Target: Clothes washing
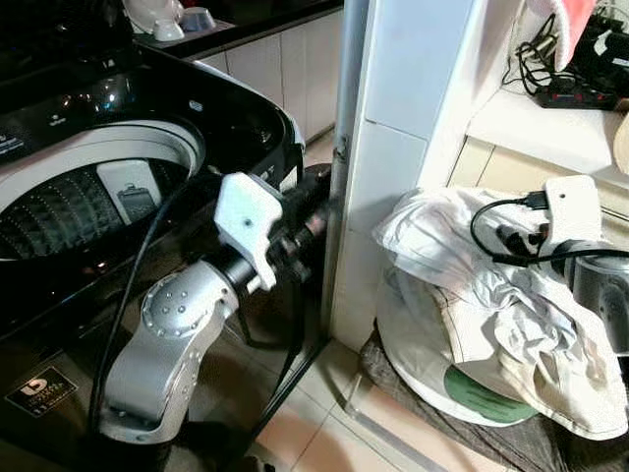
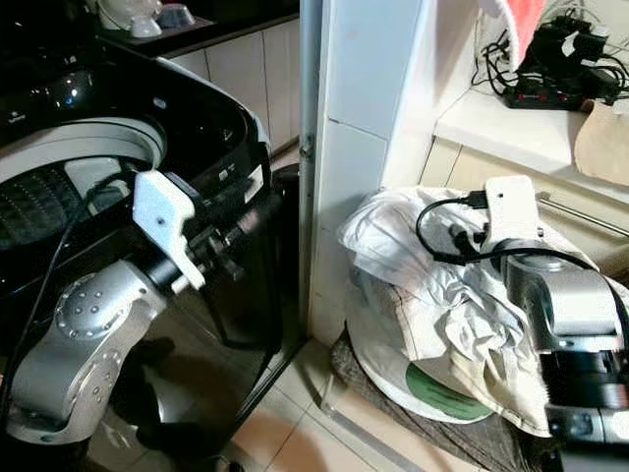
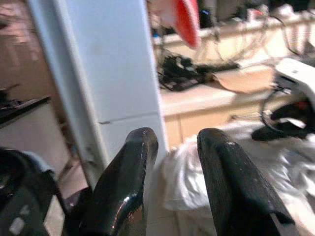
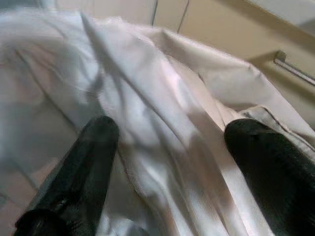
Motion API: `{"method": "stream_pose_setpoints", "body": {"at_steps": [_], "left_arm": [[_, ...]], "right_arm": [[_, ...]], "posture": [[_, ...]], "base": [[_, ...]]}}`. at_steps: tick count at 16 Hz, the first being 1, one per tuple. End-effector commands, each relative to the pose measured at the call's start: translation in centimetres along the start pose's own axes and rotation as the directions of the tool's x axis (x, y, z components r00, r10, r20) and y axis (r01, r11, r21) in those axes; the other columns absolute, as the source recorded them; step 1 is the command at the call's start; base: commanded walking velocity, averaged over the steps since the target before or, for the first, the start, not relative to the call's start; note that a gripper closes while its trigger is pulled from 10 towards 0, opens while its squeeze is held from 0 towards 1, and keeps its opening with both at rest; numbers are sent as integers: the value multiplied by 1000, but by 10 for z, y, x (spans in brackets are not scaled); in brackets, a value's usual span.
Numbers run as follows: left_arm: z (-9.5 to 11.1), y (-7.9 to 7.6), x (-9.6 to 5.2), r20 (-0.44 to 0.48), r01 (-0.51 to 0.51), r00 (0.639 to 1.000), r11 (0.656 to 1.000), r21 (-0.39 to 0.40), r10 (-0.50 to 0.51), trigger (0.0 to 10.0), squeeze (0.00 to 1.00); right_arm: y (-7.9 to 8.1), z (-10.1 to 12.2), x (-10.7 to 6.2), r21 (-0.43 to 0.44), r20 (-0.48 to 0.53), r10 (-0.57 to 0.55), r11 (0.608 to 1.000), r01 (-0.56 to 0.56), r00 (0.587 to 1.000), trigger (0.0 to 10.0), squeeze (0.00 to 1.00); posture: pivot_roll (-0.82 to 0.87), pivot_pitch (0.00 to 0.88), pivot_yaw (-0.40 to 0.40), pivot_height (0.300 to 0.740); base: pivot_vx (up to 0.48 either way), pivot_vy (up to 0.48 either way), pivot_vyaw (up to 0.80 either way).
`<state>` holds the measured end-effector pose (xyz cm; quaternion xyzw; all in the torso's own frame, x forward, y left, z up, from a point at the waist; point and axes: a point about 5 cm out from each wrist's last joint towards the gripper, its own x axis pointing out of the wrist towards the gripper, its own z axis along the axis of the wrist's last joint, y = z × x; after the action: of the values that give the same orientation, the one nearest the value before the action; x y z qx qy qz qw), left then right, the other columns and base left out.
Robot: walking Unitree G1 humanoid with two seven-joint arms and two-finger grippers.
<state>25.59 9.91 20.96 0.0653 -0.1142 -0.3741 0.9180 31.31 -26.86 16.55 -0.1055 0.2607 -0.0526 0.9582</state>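
Here, the black top-loading washing machine (image 1: 118, 197) is filling my left side, its lid up and the ribbed drum (image 1: 69, 211) showing under the pale rim. A white tiled pillar (image 1: 393, 147) is standing between the machine and the laundry, and its metal corner strip is running down just beside the machine's right edge, leaving only a narrow slot of tiled floor (image 1: 324, 423) there. To the right of the pillar, the pile of white clothes (image 2: 442, 295) is sitting heaped in a round basket (image 2: 432, 388) on a dark mat, low and near me. Behind it, a pale counter (image 2: 511, 128) is carrying a tangle of black cables and a power strip (image 2: 560, 93), with a red cloth hanging above.

My left gripper (image 3: 174, 162) is hanging in front of the machine's right corner, pointing toward the pillar, its fingers parted a little and holding nothing. My right gripper (image 4: 172, 147) is hovering right over the clothes, its fingers (image 4: 83, 167) spread wide with creased white fabric lying between them, not pinched.
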Motion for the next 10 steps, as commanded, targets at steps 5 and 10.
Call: {"method": "stream_pose_setpoints", "body": {"at_steps": [5, 10], "left_arm": [[8, -15, -6, -26, 171, 985, 985, -19, -172, 10000, 0], [6, -15, -5, -31, 176, 984, 984, -29, -177, 10000, 0]], "right_arm": [[-1, -26, 10, 34, -100, 128, 992, -125, 987, 10000, 0], [-4, -26, 10, 55, -80, 136, 990, -132, 987, 0, 0]], "posture": [[-43, 11, 5, 740], [-49, 3, 16, 740]], "base": [[0, 0, 0], [0, 0, 0]]}}
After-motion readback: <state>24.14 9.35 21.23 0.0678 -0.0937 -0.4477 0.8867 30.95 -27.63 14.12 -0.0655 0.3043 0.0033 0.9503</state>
